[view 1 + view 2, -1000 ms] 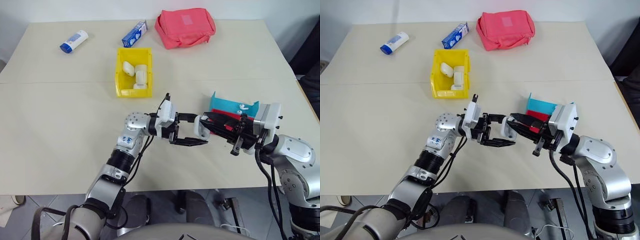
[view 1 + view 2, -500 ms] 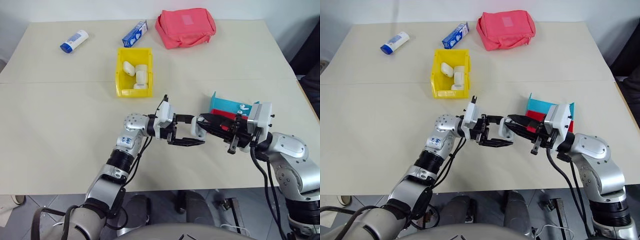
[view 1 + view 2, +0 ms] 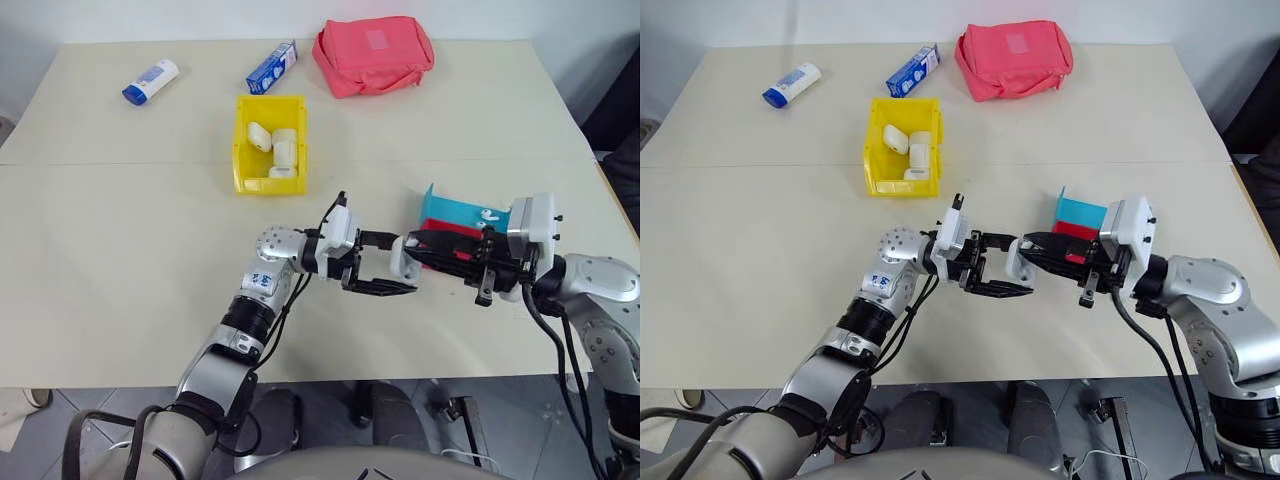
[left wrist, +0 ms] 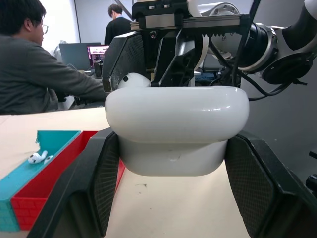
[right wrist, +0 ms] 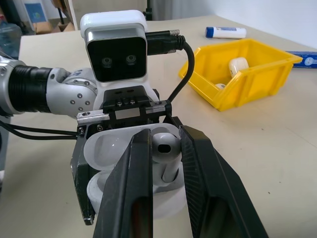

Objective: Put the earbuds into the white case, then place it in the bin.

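The left gripper (image 3: 384,264) is clamping the white case (image 4: 177,130) tight between its two fingers above the table (image 3: 120,250), holding it level and turned toward the other arm, and that looks deliberate: the open lid is facing the right gripper (image 5: 166,163), so the slots sit ready. The right gripper is pinching an earbud (image 5: 167,157) between nearly closed fingers, its stem pointing down toward the case's cavity, so the seating step seems to be in hand. The right wrist view is giving us that detail beautifully, the bud sitting just over the open shell, while from the head views the two grippers are simply meeting tip to tip in front of the teal tray (image 3: 465,212). The left wrist view is showing the case's smooth rounded front and another earbud (image 4: 37,157) lying in that tray, beside the red tray (image 4: 54,178). Farther back, the bin (image 3: 269,142) is waiting with several cases already inside, well apart from the action.
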`<state>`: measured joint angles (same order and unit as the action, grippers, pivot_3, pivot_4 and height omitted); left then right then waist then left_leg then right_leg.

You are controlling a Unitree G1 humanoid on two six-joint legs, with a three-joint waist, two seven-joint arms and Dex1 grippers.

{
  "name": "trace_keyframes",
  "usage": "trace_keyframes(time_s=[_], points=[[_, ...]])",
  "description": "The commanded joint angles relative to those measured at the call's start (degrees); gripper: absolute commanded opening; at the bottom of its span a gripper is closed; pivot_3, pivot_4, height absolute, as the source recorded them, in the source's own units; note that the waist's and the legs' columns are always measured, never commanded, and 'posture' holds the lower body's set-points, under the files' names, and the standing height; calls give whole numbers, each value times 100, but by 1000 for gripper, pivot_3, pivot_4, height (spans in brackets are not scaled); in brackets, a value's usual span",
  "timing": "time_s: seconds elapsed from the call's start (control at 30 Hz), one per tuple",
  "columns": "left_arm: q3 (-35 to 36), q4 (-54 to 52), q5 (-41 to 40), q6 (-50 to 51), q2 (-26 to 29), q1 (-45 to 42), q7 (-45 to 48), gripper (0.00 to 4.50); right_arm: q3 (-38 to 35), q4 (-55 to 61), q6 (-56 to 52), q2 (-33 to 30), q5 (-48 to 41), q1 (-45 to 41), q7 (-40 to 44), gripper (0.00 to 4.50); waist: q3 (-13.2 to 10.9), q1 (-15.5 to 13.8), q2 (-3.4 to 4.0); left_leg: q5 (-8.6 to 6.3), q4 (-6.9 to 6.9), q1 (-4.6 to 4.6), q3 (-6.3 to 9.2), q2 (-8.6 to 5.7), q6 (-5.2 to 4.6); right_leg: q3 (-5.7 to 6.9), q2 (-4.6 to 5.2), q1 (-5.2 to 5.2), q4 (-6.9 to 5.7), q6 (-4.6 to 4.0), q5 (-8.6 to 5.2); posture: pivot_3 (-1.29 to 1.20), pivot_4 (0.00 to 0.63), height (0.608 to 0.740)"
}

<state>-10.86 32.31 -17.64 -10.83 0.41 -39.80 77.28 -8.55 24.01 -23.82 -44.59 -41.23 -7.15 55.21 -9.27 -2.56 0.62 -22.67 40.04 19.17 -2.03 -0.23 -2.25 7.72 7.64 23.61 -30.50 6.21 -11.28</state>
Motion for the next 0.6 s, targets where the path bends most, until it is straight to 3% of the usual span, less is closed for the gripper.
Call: trace_keyframes(time_s=[0.03,0.3,0.6], points=[[324,-391,-355,-272,-72,-307,-53,2802,31,-130,-251,-134,-14,200,202,436,0,-12,0,0,0,0,0,0,0,0,0,0,0,0,0,0,150,740],[335,-371,-512,-97,-92,-380,184,2802,94,-584,136,-47,-18,-141,934,436,0,-28,0,0,0,0,-1,0,0,1,-2,0,0,0,2,0,150,740],[307,-522,-554,41,-69,-410,441,2802,454,-1289,333,50,322,-752,1220,436,0,-19,0,1,0,1,-1,0,1,2,-4,0,-8,2,4,0,150,740]])
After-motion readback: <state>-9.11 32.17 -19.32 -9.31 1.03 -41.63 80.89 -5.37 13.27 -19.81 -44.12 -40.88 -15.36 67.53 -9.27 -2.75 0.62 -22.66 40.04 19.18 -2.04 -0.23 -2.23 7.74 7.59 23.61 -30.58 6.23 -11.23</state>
